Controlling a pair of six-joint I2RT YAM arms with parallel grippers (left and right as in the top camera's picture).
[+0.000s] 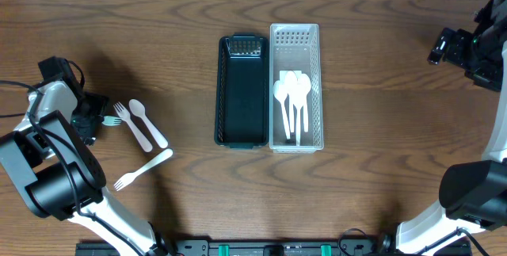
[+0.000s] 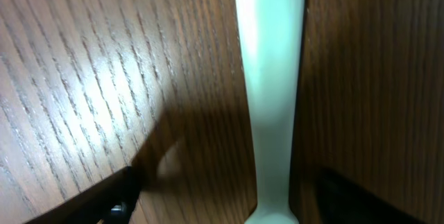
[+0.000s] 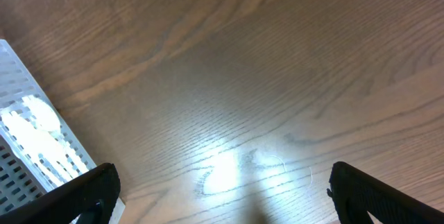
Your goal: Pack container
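You have two trays in the middle of the overhead view: one black tray (image 1: 242,97) and one white tray (image 1: 315,89) touching its right side; the white tray holds what looks like three white spoons (image 1: 291,97), lying partly over each other.

At the left of the frame, three white things lie loose on the table (image 1: 380,50): one loose spoon (image 1: 136,109), one upper fork (image 1: 119,114) just beside it, and one lower fork (image 1: 142,169) under them; the loose spoon lies between the upper fork and the trays.

Your left gripper (image 1: 103,120) is down over the handle of a separate green fork; in the left wrist view a pale green handle (image 2: 270,78) runs up between its dark fingers (image 2: 118,203); they stand wide apart with a gap on each side, gripping nothing.

Your right gripper (image 1: 444,47) is at the upper right, well away from the trays; its jaws are wide apart over bare wood.
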